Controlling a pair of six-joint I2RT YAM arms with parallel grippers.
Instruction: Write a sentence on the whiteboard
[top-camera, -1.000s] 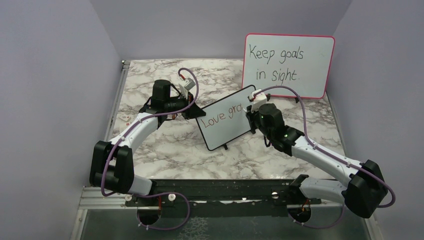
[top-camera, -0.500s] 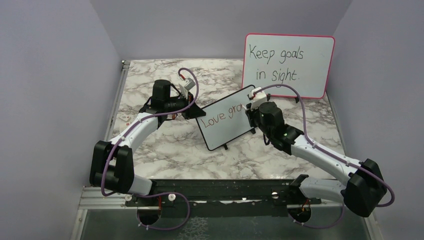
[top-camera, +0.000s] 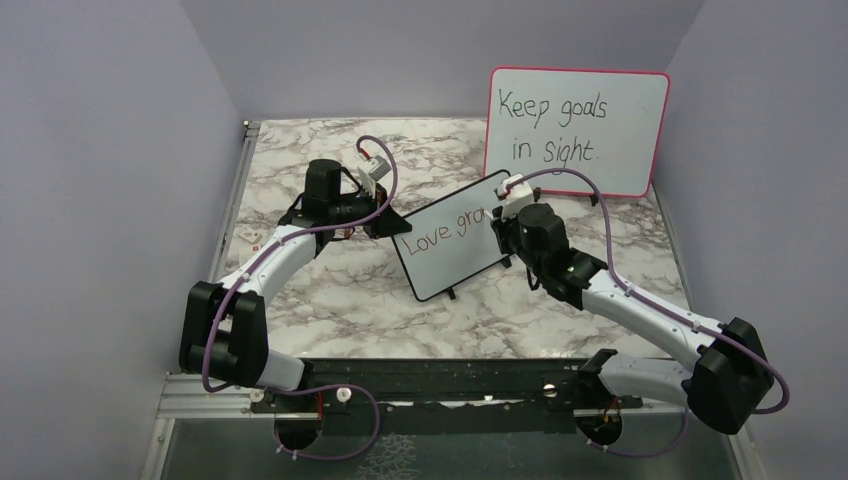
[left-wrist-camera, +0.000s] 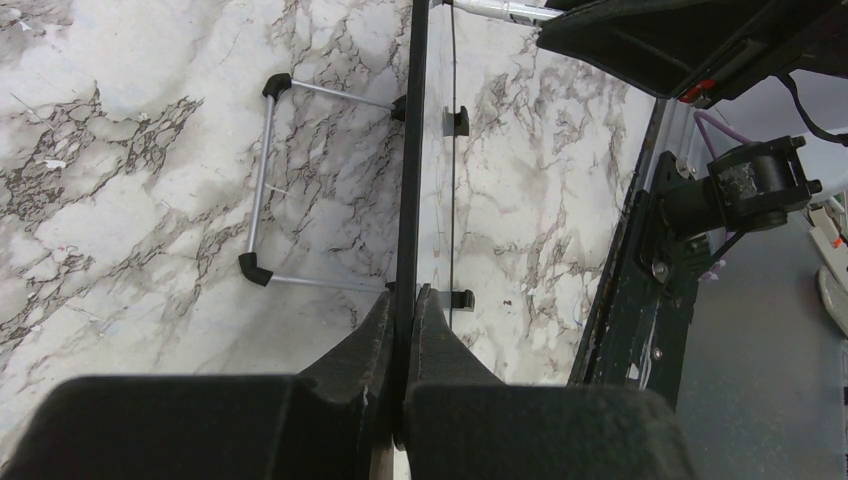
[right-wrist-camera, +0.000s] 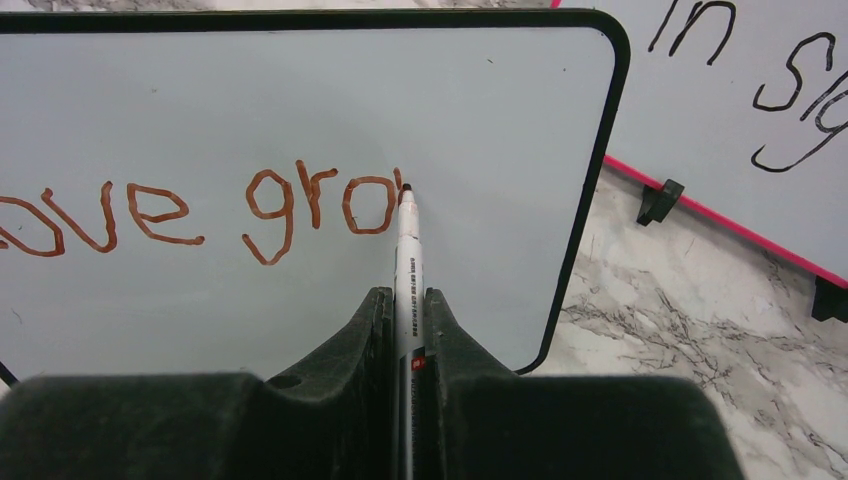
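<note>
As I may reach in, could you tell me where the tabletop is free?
Free: the marble strip between the whiteboard and the black base rail, and the far corner behind the left arm. Crowded: by the pink-framed board, where the right end effector holds the marker.

on the whiteboard (right-wrist-camera: 300, 90), the sentence (right-wrist-camera: 200, 210) reads "love gro" in a reddish-brown hand. behind it, the pink board (top-camera: 640, 150) says "keep goals in sight." in black, over two lines. the marker (right-wrist-camera: 407, 270) carries tiny print down its barrel, too small to read.
</note>
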